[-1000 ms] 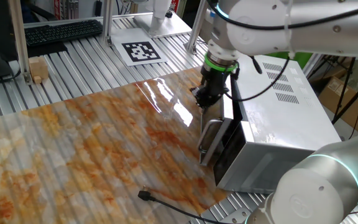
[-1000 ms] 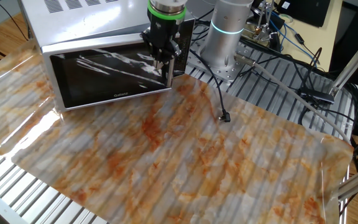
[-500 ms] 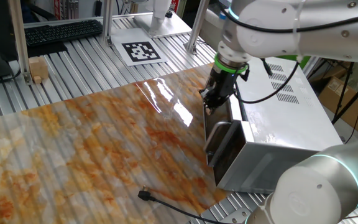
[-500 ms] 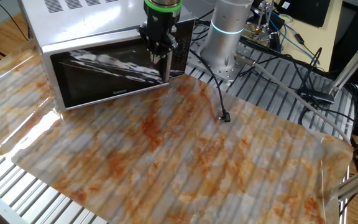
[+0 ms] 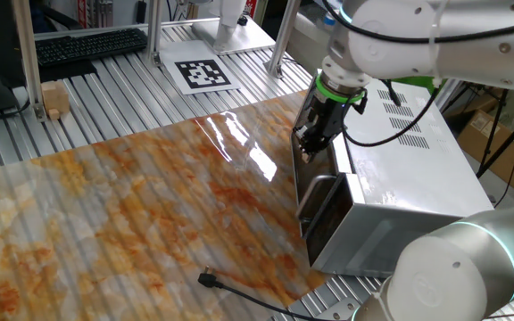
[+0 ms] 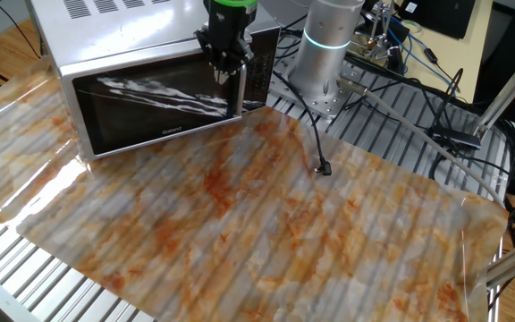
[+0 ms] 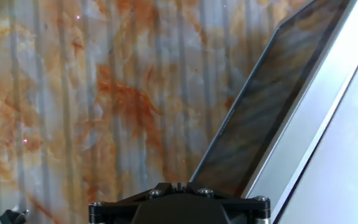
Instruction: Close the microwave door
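The silver-white microwave (image 5: 400,152) stands at the table's right edge; in the other fixed view it (image 6: 114,22) is at the far left. The microwave door (image 5: 321,201), with dark glass and a curved silver handle (image 5: 313,189), lies almost flush against the microwave's front (image 6: 155,103). My gripper (image 5: 308,148) is shut and empty, its fingertips pressed against the door's front glass on the handle side (image 6: 224,67). In the hand view the dark door glass (image 7: 272,106) runs diagonally just past my gripper (image 7: 178,185). The inner cavity is hidden.
A black cable with a plug (image 5: 211,280) lies on the orange marbled mat near the front edge, and shows in the other fixed view (image 6: 323,167). The arm's base (image 6: 329,54) stands right of the microwave. A marker tag (image 5: 202,73), wooden block (image 5: 54,96) and keyboard (image 5: 87,45) lie far off.
My gripper has moved toward the microwave body, pushing the door. The door has swung from ajar to almost flush with the front.
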`<state>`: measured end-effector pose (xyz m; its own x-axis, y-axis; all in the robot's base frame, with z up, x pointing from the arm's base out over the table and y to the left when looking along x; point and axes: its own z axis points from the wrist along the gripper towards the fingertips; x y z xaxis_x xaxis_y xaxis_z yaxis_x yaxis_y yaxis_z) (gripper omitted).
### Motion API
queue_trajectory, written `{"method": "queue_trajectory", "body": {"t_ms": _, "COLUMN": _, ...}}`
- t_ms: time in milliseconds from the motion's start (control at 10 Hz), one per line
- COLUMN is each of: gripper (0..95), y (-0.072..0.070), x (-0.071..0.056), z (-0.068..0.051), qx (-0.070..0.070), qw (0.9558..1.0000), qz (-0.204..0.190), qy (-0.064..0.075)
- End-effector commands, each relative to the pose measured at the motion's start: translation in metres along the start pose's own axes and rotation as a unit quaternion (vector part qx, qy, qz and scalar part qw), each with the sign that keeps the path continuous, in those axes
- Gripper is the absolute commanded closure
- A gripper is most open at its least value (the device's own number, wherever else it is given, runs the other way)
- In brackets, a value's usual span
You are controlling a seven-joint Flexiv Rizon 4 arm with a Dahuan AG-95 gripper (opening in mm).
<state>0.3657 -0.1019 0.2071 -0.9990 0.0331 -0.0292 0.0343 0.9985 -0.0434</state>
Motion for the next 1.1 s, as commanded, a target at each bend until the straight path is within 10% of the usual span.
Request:
{"method": "queue_trajectory", "body": {"t_ms": 100, "gripper": 95.0, "y": -0.003, "x": 0.004, "z": -0.001, "qx": -0.002, "qw": 1.0, "qz": 0.001, "qy": 0.002}}
{"method": "queue_trajectory", "body": {"t_ms": 300, "gripper": 95.0, "y": -0.01, "x": 0.006, "z": 0.003, "qx": -0.001, "qw": 1.0, "qz": -0.005, "qy": 0.0}}
{"method": "queue_trajectory", "body": {"t_ms": 500, "gripper": 95.0, "y": -0.007, "x": 0.005, "z": -0.001, "qx": -0.036, "qw": 0.9992, "qz": 0.016, "qy": 0.006}}
{"method": "queue_trajectory", "body": {"t_ms": 800, "gripper": 95.0, "y": 0.013, "x": -0.003, "z": -0.012, "qx": -0.013, "qw": 0.9993, "qz": 0.03, "qy": 0.019}}
{"method": "queue_trajectory", "body": {"t_ms": 1100, "gripper": 95.0, "y": 0.019, "x": -0.016, "z": -0.002, "qx": -0.021, "qw": 0.9993, "qz": 0.023, "qy": 0.02}}
